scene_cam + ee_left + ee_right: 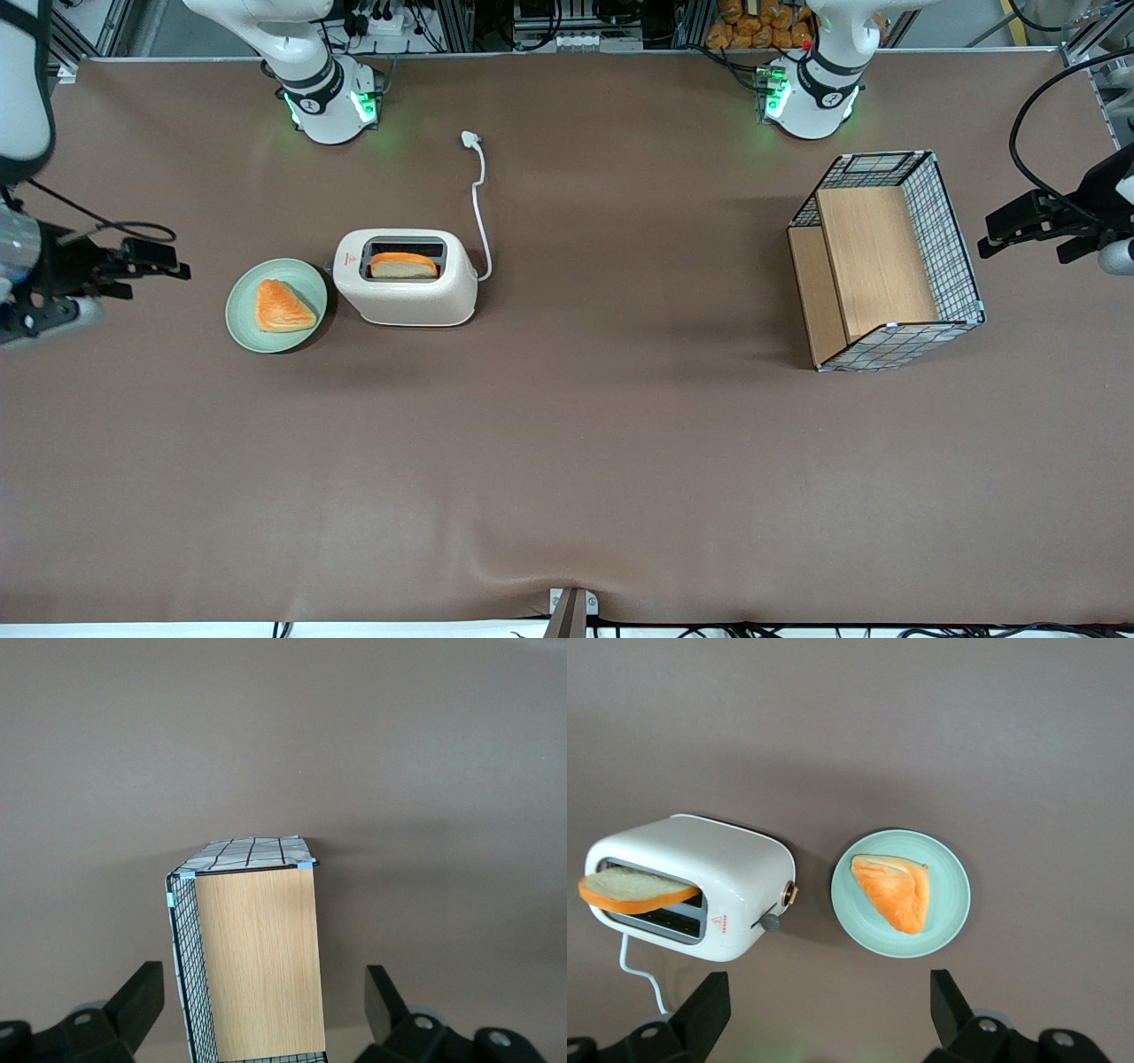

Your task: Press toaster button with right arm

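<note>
- The toaster [406, 279] is clad in smooth, glossy cream plastic; a small metallic knob [789, 894] is set in its end.
- Beside the toaster, the plate [248, 323] is finished in smooth pale-green glaze.
- The table [567, 461] is covered in matt brown cloth.
- Matt black plastic is seen on the gripper [824, 1014], held high beside the plate, its fingers spread.
- Toward the parked arm's end, the basket [886, 257] is made of wire mesh and light wood.
</note>
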